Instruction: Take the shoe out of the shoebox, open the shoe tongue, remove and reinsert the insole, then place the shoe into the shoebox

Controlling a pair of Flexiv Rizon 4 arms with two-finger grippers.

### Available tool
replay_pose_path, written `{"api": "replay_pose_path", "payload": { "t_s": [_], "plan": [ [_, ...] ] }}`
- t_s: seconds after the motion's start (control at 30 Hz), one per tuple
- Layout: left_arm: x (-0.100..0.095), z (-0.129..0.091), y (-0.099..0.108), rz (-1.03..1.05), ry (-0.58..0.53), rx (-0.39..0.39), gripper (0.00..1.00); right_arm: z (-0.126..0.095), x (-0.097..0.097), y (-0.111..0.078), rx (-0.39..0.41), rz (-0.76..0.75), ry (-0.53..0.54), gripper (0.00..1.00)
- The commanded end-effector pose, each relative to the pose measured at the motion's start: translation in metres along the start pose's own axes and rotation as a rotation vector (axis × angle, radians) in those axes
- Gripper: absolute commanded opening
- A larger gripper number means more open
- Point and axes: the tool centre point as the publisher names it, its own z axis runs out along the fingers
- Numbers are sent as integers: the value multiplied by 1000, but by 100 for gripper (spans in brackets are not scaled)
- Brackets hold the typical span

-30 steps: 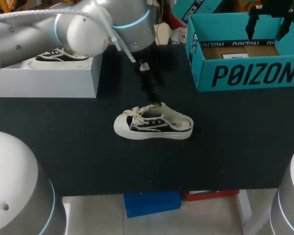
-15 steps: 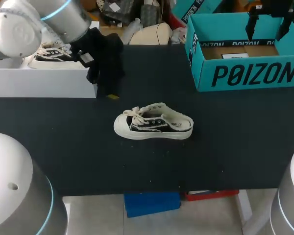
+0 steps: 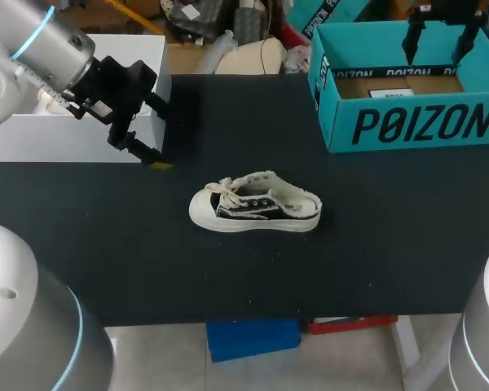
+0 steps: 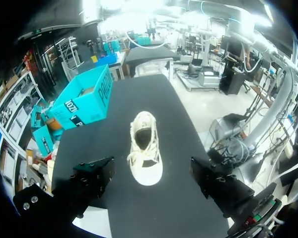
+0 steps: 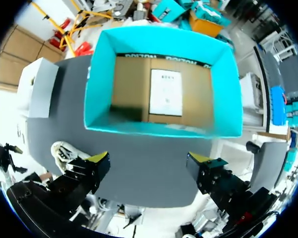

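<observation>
Shoe [image 3: 255,204] lies outside shoebox [image 3: 407,124]; insole status not determinable; reboxing remains. Left gripper [image 3: 158,138] and right gripper [image 3: 433,55]: the 2 spread wide, empty.

You have the shoe [image 3: 254,205] mid-way across the desk [image 3: 375,244], toe to your left. The shoebox [image 3: 407,122] stands behind it at the right, right gripper [image 3: 434,49] over it. A second box [image 3: 65,138] sits back left, left gripper [image 3: 156,134] beside it.

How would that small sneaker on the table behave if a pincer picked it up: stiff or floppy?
The shoe is small with a canvas-looking upper, so probably light, and its sides would likely give under a squeeze. The pale, rubbery-looking sole should keep the bottom fairly stiff. Its loose laces would probably dangle.
</observation>
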Motion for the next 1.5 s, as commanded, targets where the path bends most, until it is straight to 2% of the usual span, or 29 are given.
{"api": "replay_pose_path", "payload": {
  "t_s": [0.03, 0.13, 0.2, 1.33, 1.47, 1.5],
  "plan": [
    [2, 1, 2, 3, -7, 12, 100, -6, 112, -25, 36, -537, 0, 100],
    [2, 1, 2, 3, -7, 12, 100, -2, 178, -90, 1, -785, 107, 100],
    [2, 1, 2, 3, -7, 12, 100, 2, 217, -144, -50, -957, 193, 100],
    [2, 1, 2, 3, -7, 12, 100, 2, 217, -144, -50, -957, 193, 100],
    [2, 1, 2, 3, -7, 12, 100, 19, 231, -167, -146, -1112, 159, 100],
    [2, 1, 2, 3, -7, 12, 100, 28, 233, -170, -202, -1160, 159, 100]
  ]
}}
